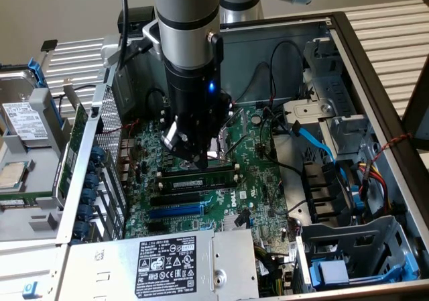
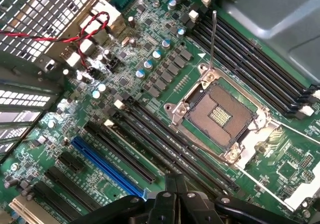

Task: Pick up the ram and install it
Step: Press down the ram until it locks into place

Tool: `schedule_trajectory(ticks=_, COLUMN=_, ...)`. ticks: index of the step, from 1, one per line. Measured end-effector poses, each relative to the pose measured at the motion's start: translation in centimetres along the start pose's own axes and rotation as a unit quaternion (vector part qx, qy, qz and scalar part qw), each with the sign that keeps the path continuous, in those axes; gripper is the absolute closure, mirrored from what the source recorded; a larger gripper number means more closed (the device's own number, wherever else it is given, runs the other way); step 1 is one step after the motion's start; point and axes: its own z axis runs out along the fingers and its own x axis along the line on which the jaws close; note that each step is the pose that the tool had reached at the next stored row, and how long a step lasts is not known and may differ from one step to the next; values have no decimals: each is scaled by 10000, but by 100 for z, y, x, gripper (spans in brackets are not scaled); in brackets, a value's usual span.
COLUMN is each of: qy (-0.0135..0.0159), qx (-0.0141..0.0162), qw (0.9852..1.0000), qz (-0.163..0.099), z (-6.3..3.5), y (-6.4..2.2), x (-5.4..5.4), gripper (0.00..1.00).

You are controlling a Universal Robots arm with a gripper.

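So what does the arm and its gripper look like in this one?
The arm is a thick silver-grey tube with black rings at its joints and a light blue cap on the upper joint. Below it sits a black cylindrical wrist section with a small blue light. A black cable runs down beside it. The gripper is black with silvery metal fittings; in the wrist view its black body has glossy, rounded linkages.

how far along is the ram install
Looks done: the ram is off its pickup spot and lies along a slot beside the CPU socket. In hand: the hand sits directly over the ram, close to its top edge. Left: I cannot tell whether the ram is pressed fully home and latched.
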Motion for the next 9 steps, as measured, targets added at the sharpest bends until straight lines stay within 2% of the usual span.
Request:
schedule_trajectory(ticks=5, qy=-2, qx=12, qw=9996, qz=294, z=-1, y=0, x=1, gripper=89)
schedule_trajectory(ticks=9, qy=-5, qx=20, qw=9986, qz=528, z=-1, y=0, x=0, gripper=89)
